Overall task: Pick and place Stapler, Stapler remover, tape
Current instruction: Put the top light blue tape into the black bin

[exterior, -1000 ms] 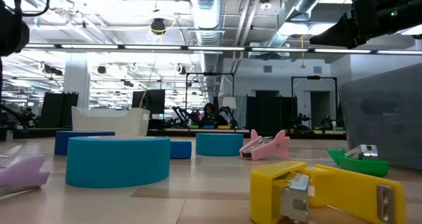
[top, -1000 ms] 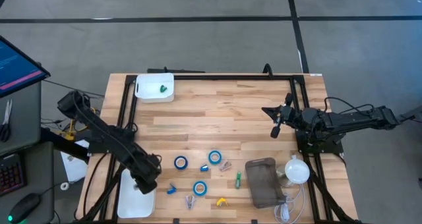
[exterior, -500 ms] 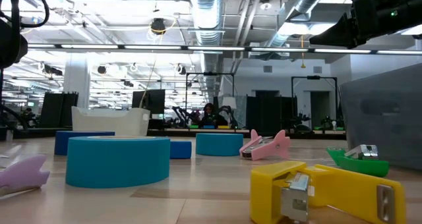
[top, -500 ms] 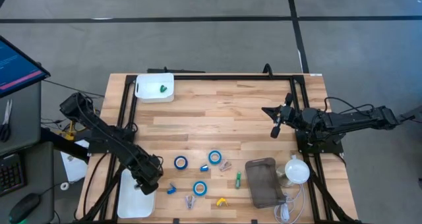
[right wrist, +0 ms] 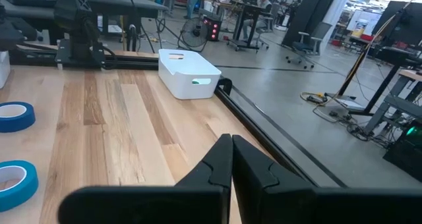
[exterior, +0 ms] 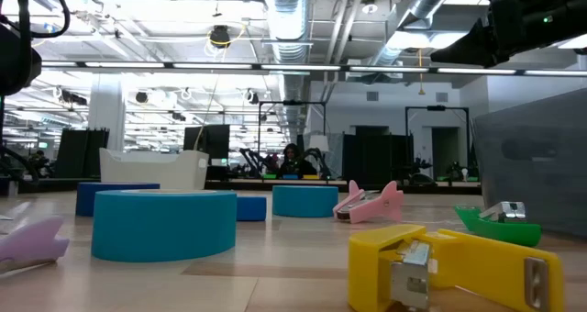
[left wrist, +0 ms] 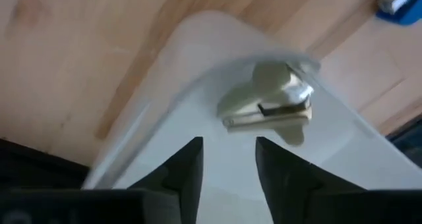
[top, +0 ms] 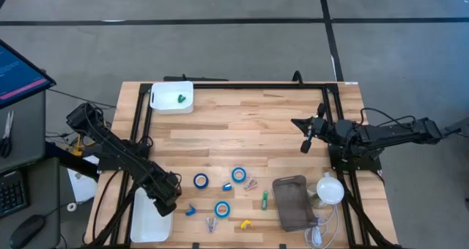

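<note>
The pale stapler (left wrist: 270, 102) in the white bin (left wrist: 198, 72) shows blurred.

Lighting is even and bright throughout. In the high view the wooden surface (top: 242, 132) is uniformly lit from overhead; shadows under the arms are soft and short, with no glare. The low view looks toward rows of ceiling lights (exterior: 183, 64) that bloom white, with the room behind in backlit haze. The nearest objects there, the yellow stapler (exterior: 449, 266) and the teal tape (exterior: 165, 222), are slightly soft. The left wrist view is blurred overall; the white bin (left wrist: 264, 158) is washed out, its edges smeared. The right wrist view is sharp on the wood grain, its dark foreground fingers underexposed.
</note>
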